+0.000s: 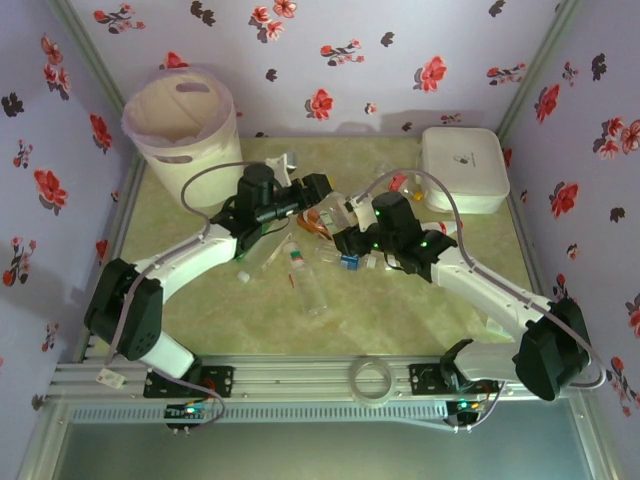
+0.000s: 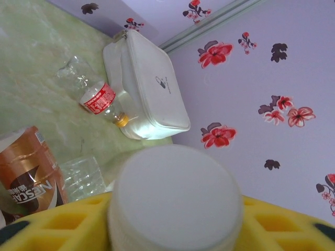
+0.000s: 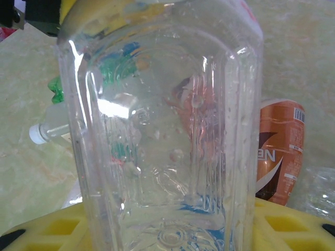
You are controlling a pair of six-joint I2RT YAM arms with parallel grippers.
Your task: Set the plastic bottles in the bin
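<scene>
Lavender walls (image 1: 400,40) printed with red and dark flowers close in the far side and both flanks of the green marbled bench (image 1: 420,320), whose near edge is a ribbed metal rail. Bare bench lies open between that rail and the clutter at mid-bench.

The bin (image 1: 195,165), a tall round cream tub with oval cutouts under its rim, stands open-topped in the far left corner. It is well apart from the flat white lidded box (image 1: 463,170) with rounded corners in the far right corner.

The plastic bottles (image 1: 310,285) lie crushed and scattered at mid-bench between the two arms. The right tool (image 3: 167,232) is clamped on a clear ribbed bottle (image 3: 167,130) that rises from its yellow pads. The left tool (image 2: 175,230) has a blurred round white bottle end (image 2: 175,193) between its yellow pads; whether they pinch it cannot be told.

Near it lies a glossy orange-brown bottle (image 2: 31,167), and a red-labelled clear bottle (image 2: 98,98) lies just beside the box.
</scene>
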